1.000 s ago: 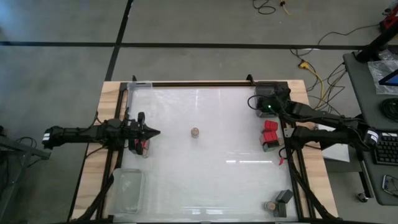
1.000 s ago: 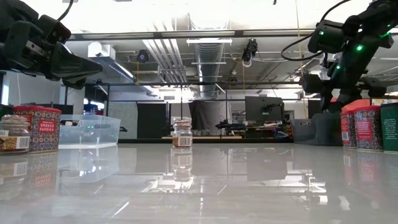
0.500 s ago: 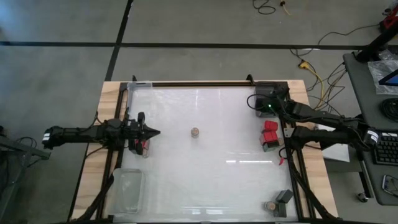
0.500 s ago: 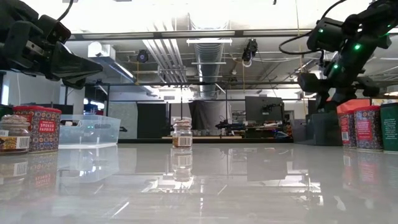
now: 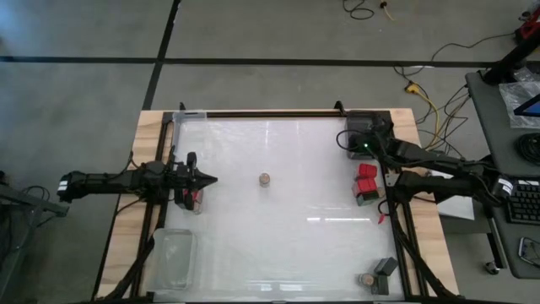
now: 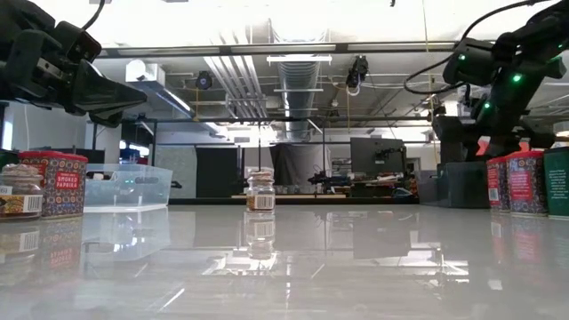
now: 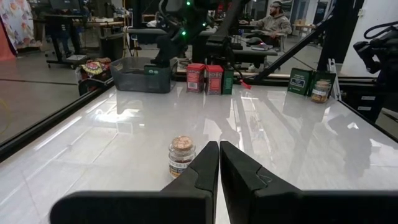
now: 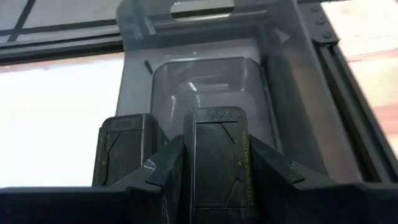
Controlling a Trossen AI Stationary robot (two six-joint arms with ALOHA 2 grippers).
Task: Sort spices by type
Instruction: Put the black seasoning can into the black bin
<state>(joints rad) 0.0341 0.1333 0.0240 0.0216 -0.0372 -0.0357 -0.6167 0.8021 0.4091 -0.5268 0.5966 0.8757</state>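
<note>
The right gripper [image 8: 214, 155], over the worktop's far right corner tray [image 5: 364, 127], grips a black box [image 8: 217, 149]; release follows. The left gripper [image 7: 219, 163] is closed, empty.

Three red tins [image 5: 366, 176] — two right, one left; three tan-topped jars [image 5: 265, 179]; perhaps three black boxes [image 8: 217, 149]; two clear trays [image 5: 172, 258].

A small round tan-topped glass spice jar [image 5: 265, 179] stands upright mid-surface. Two red square-topped tins [image 5: 365, 176] sit together at right. A black boxy container [image 5: 386, 268] stands beside another tan-topped jar [image 5: 369, 279].
</note>
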